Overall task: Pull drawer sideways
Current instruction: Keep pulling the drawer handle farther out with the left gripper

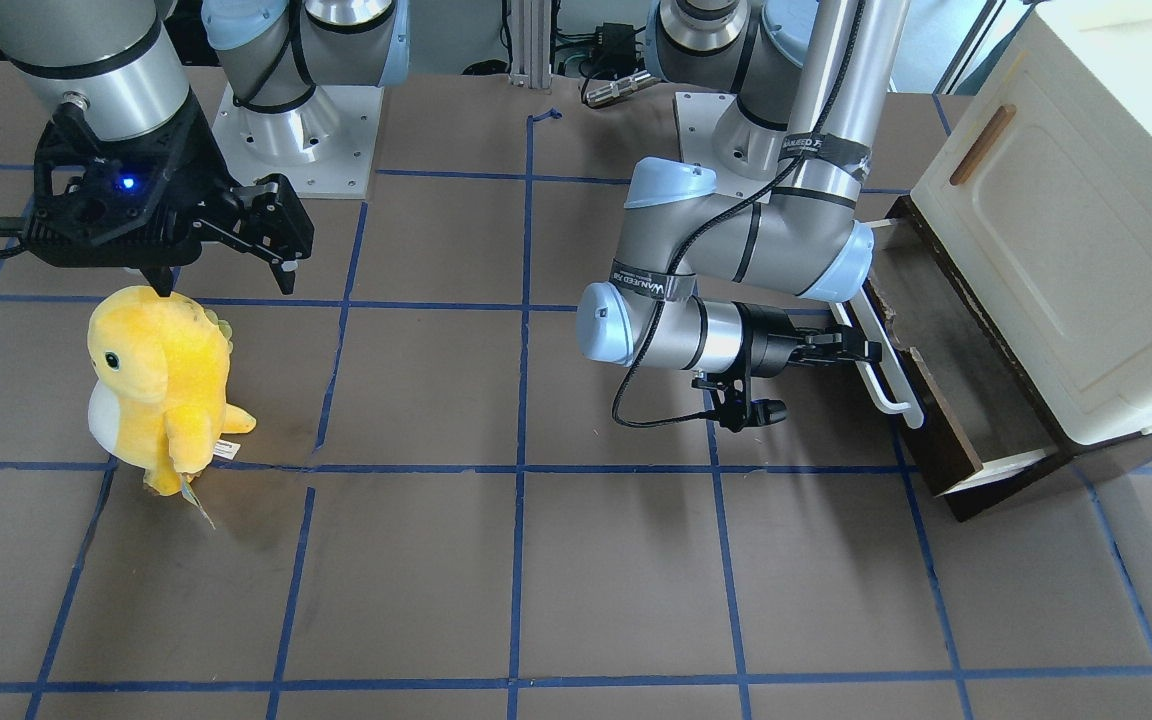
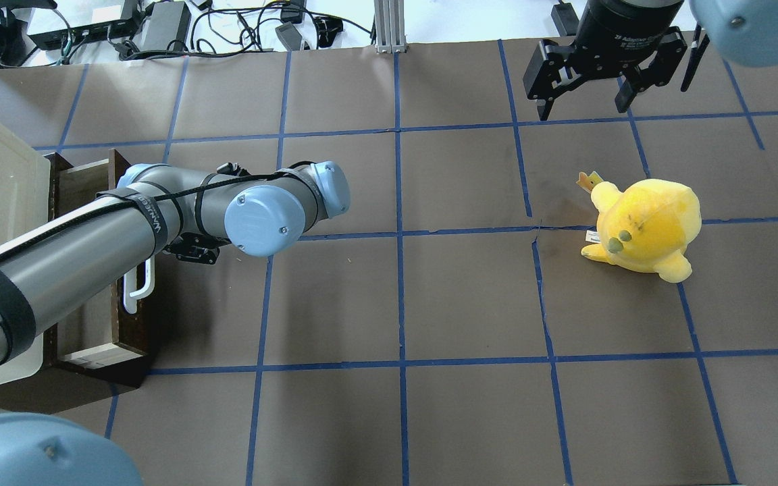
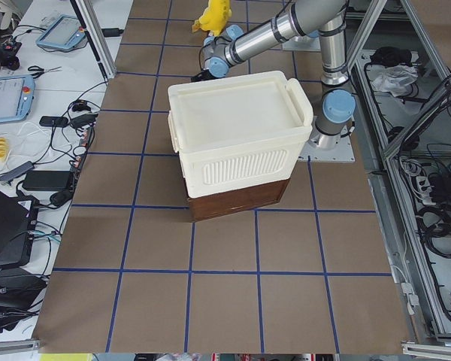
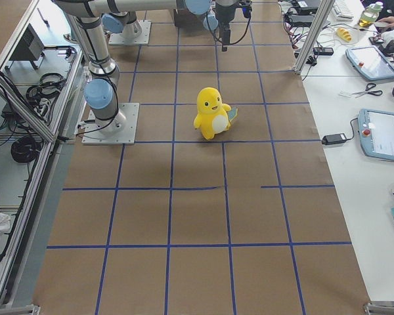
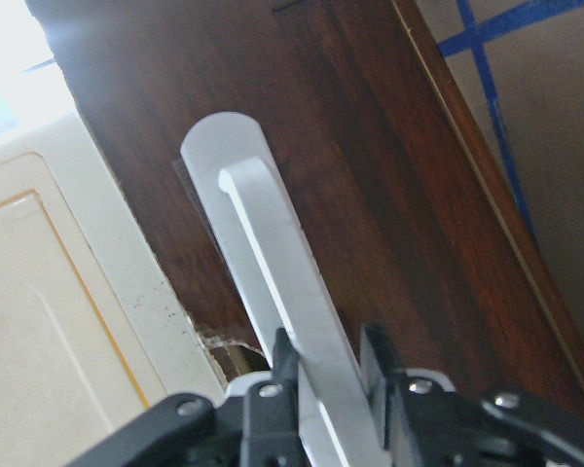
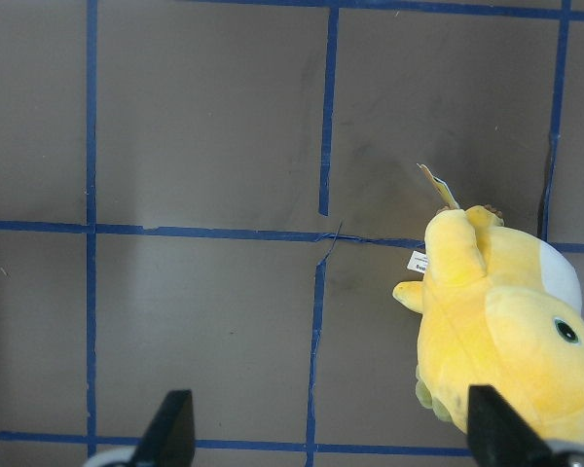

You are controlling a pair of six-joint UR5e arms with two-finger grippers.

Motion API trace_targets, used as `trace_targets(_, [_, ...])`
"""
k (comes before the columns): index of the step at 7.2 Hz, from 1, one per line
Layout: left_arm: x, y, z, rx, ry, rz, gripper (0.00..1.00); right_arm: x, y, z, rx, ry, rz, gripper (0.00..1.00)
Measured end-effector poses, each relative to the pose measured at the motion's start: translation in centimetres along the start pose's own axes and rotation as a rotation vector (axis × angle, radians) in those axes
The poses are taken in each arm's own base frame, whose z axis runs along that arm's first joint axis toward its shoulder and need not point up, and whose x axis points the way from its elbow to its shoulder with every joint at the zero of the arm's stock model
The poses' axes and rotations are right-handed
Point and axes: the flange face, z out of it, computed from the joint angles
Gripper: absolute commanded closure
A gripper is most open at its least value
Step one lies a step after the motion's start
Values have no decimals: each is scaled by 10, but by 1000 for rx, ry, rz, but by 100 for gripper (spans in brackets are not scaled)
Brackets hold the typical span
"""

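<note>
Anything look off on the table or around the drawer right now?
The brown table cover is torn along a blue tape line beside the yellow plush toy. The drawer front looks chipped on its top edge near the white handle that the left gripper is clamped on. Nothing spilled.

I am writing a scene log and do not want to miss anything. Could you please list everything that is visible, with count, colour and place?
wide shallow drawer with dark brown wooden front: one, grey-brown inside, partly open under the cabinet.
long white bar handle: one, on the drawer front.
cream box-shaped cabinet: one, at the table end on the robot's left.
small wooden door handle: one, brown, on the cabinet door.
yellow plush toy with white belly: one, standing on the robot's right side.
table covered in brown paper: one, with a blue tape grid.
left arm: one, grey and pale blue; black jaws shut on the bar handle.
right arm: one, grey; black jaws open, empty, above the table near the toy.
</note>
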Motion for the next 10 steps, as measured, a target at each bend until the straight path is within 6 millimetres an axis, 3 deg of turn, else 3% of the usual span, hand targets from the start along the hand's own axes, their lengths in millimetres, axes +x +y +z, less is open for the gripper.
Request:
trace_targets(3, [3, 2, -8, 17, -8, 3, 87, 0, 0, 0, 0, 0, 0, 0])
trace_targets(4, [4, 3, -12, 24, -11, 4, 64, 0, 0, 0, 0, 0, -1, 0])
trace_targets(5, [4, 3, -14, 29, -13, 6, 1, 0, 0, 0, 0, 0, -1, 0])
trace_targets(8, [2, 4, -17, 33, -9, 0, 0, 0, 0, 0, 0, 0, -1, 0])
trace_targets(10, [-14, 6, -33, 24, 90, -35, 0, 0, 0, 0, 0, 0, 0, 0])
